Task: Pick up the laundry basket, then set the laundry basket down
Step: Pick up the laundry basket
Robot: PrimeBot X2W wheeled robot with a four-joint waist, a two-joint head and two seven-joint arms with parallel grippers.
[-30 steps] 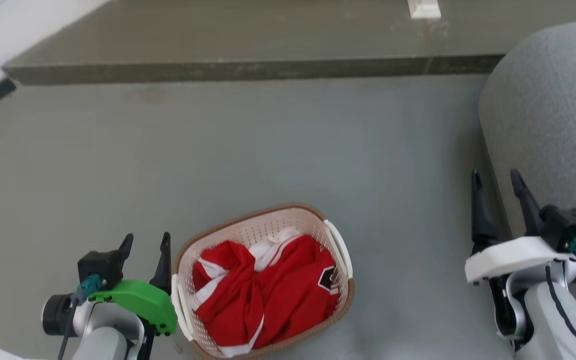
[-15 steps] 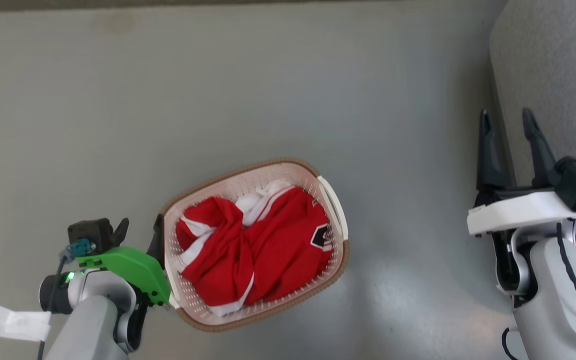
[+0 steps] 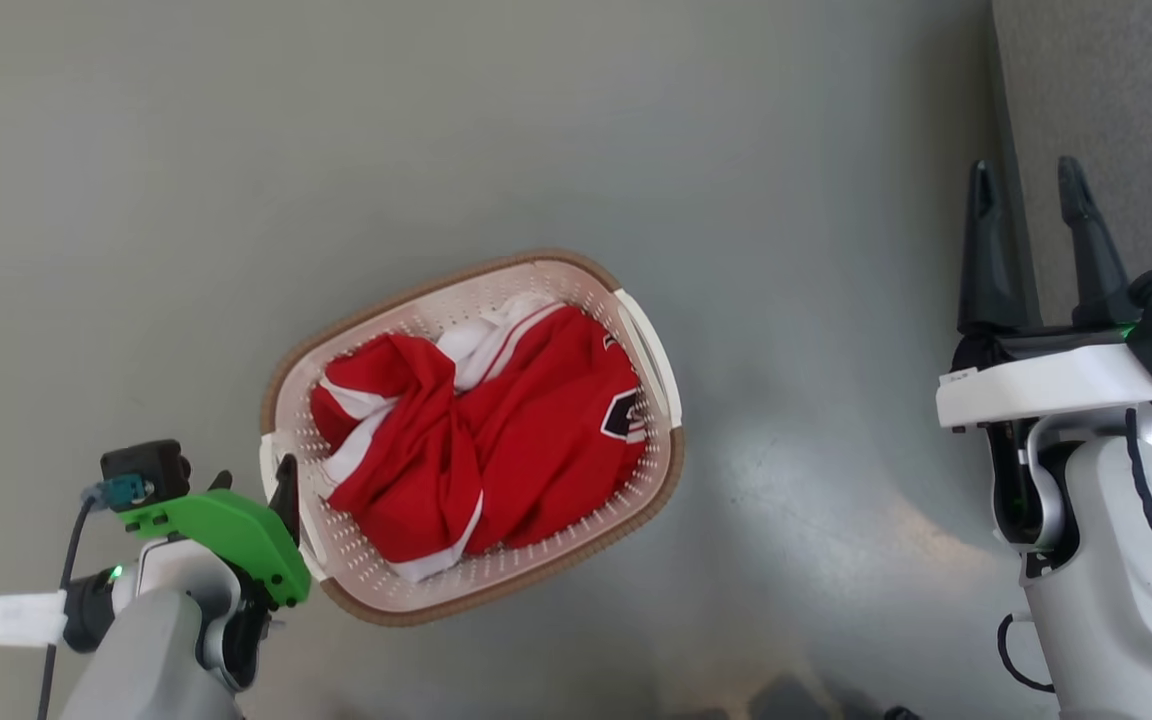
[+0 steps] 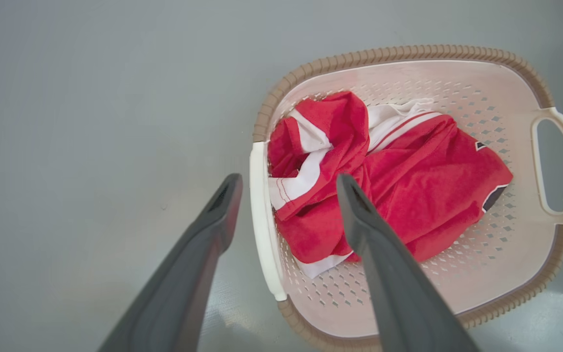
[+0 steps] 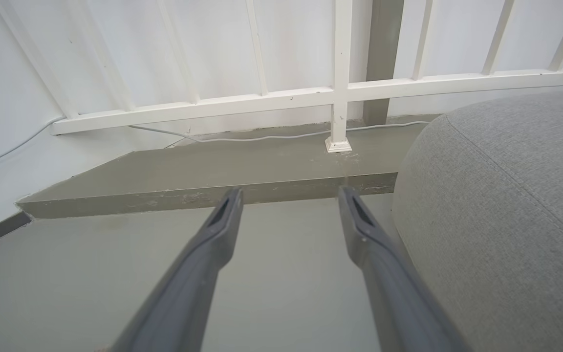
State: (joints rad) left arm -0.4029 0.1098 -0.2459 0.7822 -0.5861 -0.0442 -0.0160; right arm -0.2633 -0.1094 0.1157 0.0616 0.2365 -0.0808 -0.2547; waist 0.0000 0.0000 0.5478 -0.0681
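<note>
1 laundry basket (image 3: 576, 530), 2 handles (image 3: 648, 352), 1 clothing heap (image 3: 496, 440), 1 grey seat (image 5: 506, 195), 1 left gripper (image 3: 254, 470), 1 right gripper (image 3: 1025, 168)

Left gripper (image 3: 254, 478): fingers largely behind its green wrist cover (image 3: 226, 525), head view.
Laundry basket (image 4: 521, 161): rim cut at 6 o'clock edge, left wrist view; bottom hidden under red-and-white jersey (image 4: 408, 195).
Jersey emblem (image 3: 624, 415): folded, unreadable.
Grey sofa (image 3: 1116, 90): cropped at 3 o'clock.

Head camera has tipped downward. Left gripper (image 4: 289, 180) has shifted onto laundry basket (image 4: 399, 51): spread fingers (image 4: 203, 234) now straddle its near white handle (image 4: 262, 220), formerly just beside it
</note>
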